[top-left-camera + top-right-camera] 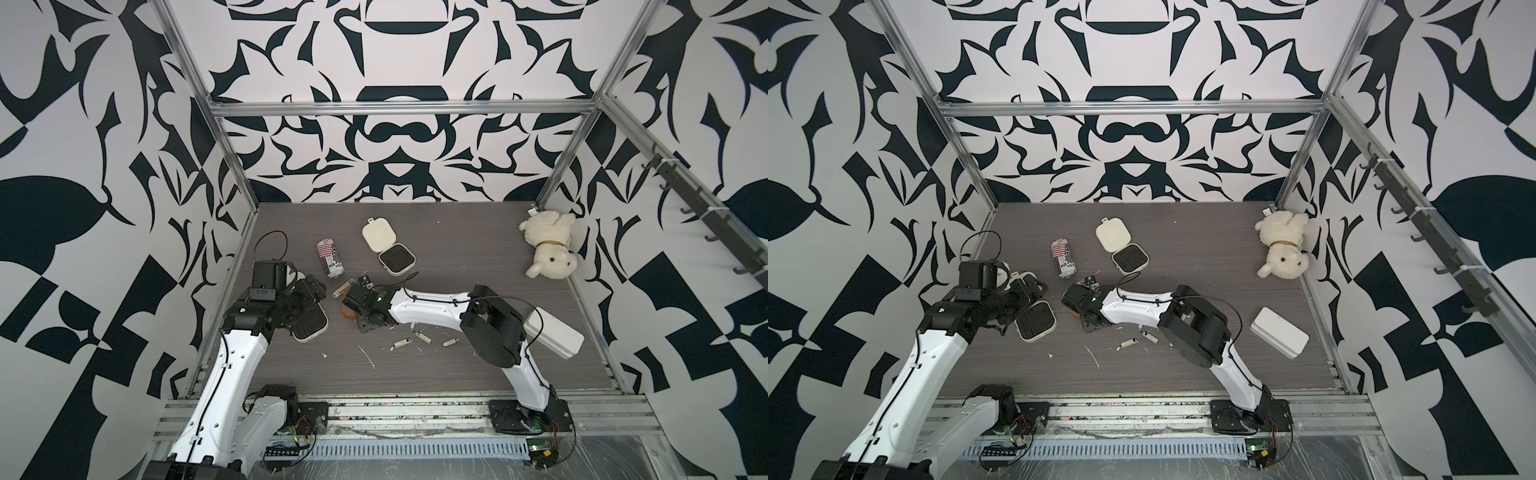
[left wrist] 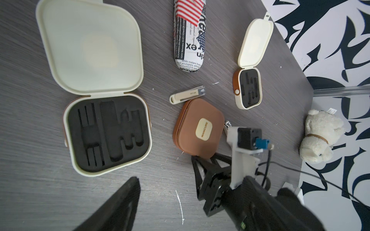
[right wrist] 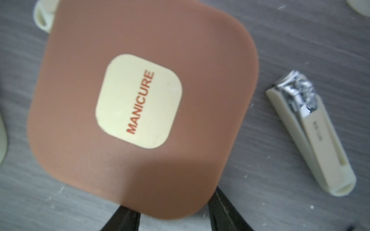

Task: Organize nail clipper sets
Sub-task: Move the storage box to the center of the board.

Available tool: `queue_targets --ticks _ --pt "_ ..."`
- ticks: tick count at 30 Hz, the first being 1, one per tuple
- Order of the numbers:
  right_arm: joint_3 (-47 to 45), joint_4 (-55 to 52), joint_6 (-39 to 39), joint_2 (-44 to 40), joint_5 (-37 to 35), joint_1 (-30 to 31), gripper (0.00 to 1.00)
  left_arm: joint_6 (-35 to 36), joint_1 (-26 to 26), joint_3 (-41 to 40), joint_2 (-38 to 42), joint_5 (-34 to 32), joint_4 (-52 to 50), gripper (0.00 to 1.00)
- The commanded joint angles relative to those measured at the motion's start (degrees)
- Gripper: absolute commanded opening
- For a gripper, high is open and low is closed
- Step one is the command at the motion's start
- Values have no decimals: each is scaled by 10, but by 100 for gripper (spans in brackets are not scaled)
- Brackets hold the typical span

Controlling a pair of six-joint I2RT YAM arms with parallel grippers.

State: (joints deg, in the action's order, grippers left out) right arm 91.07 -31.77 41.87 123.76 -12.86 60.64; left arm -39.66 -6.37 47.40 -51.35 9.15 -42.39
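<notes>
brown case (image 3: 140,112): matte reddish brown lid, cream rounded-square label, orange-red lettering
near cream case (image 2: 90,50): cream lid and rim, black insert, brown side band
far cream case (image 1: 378,236): cream lid, black insert
clipper (image 3: 312,136): cream body, silver metal head
can (image 2: 189,36): red and white stripes, black-and-white print
plush dog (image 1: 548,245): creamy white, tan collar
table (image 1: 457,257): grey wood grain, white specks
walls (image 1: 395,50): white with bold black abstract shapes
box (image 1: 555,332): plain white
</notes>
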Motion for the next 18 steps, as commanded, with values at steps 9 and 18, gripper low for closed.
queue_targets --ticks 9,18 --pt "106 26 17 62 62 -47 56 -24 3 -39 27 28 -5 84" --pt "130 51 -43 31 89 -59 51 -39 3 -69 29 50 18 81"
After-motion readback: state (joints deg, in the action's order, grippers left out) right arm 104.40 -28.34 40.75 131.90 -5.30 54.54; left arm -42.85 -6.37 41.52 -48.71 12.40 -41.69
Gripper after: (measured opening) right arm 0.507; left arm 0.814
